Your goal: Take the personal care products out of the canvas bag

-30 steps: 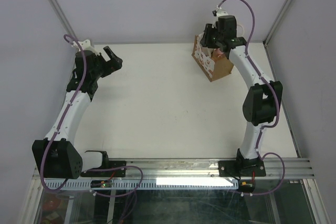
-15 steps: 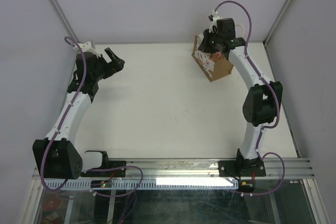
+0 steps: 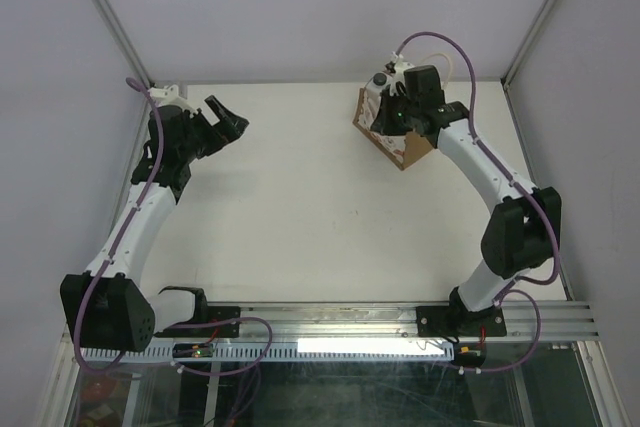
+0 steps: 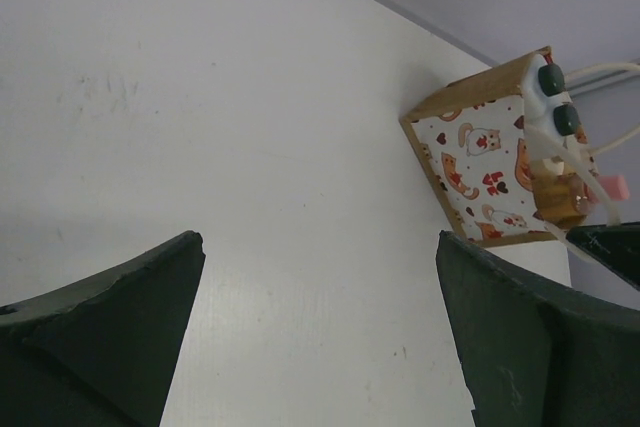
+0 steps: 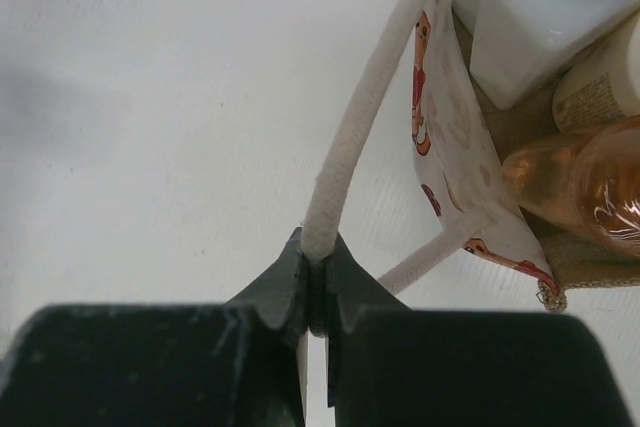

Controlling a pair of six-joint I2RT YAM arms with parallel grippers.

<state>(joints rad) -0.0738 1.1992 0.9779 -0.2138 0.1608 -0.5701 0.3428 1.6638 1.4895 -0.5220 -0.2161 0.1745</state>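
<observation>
The canvas bag [image 3: 408,147] stands at the table's far right, brown with a white patterned side; it also shows in the left wrist view [image 4: 478,162]. My right gripper [image 3: 393,113] is over it, shut [image 5: 318,255] on a cream rope handle [image 5: 362,122]. Inside the bag are a white bottle [image 5: 540,17], a cream one [image 5: 603,85] and a peach-orange one [image 5: 585,182]. Two dark caps [image 4: 551,77] and a pink cap [image 4: 615,187] show in the left wrist view. My left gripper [image 3: 230,119] is open and empty [image 4: 320,247], far left of the bag.
The white tabletop [image 3: 300,197] is bounded by grey walls at the back and sides. The bag sits close to the back right corner post [image 3: 520,57]. An aluminium rail [image 3: 340,317] runs along the near edge.
My right gripper has shifted left and nearer with the handle, dragging and turning the bag slightly left. The left gripper has moved a little right.
</observation>
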